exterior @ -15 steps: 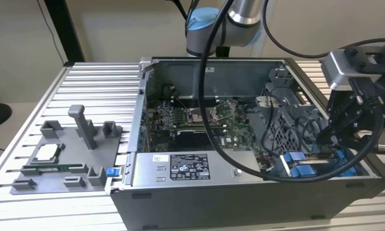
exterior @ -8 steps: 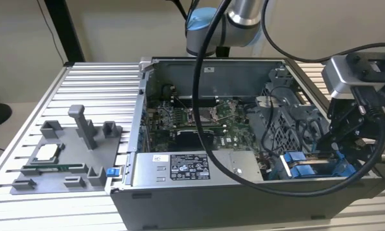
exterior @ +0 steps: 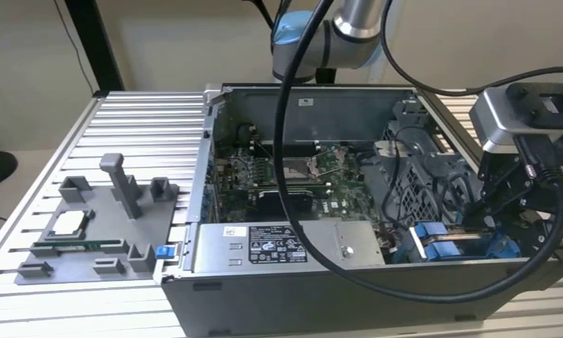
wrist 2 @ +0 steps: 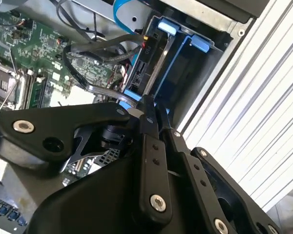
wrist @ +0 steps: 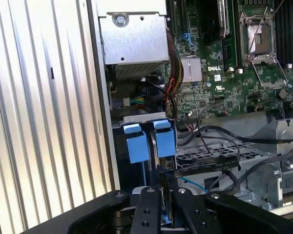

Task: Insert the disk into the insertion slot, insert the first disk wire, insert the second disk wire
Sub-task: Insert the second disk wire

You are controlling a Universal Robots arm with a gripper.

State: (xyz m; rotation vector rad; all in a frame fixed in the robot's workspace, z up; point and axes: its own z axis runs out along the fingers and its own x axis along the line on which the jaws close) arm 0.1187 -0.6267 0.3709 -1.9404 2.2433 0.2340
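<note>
A: Where did the tool (exterior: 495,211) sit?

B: At the exterior view's right, low over the near right corner of the open grey computer case (exterior: 291,296). Its black fingers (wrist 2: 147,127) were drawn almost together over a thin dark part at the drive bay; what that part was could not be told.

A: And the disk?

B: The disk (wrist: 157,146) stood on edge inside the insertion slot (wrist: 118,146), its bright blue plastic carrier tabs uppermost, two square blue blocks side by side. In the second wrist view its dark flat side (wrist 2: 151,63) showed between blue rails, long axis running down into the bay.

A: Materials around it?

B: Perforated grey sheet metal (wrist: 210,151) beside the bay, the green motherboard (exterior: 291,176) farther in, and a boxy silver power supply (exterior: 281,246) with a label along the near wall. Black wires (wrist 2: 97,53) looped loosely from the board toward the bay.

A: Room to move?

B: Tight. The case wall pressed close on one side of the slot and the cable loops crowded the other. Outside, the ribbed aluminium tabletop (exterior: 140,113) lay open, with a grey plastic fixture (exterior: 103,225) well to the left.
</note>
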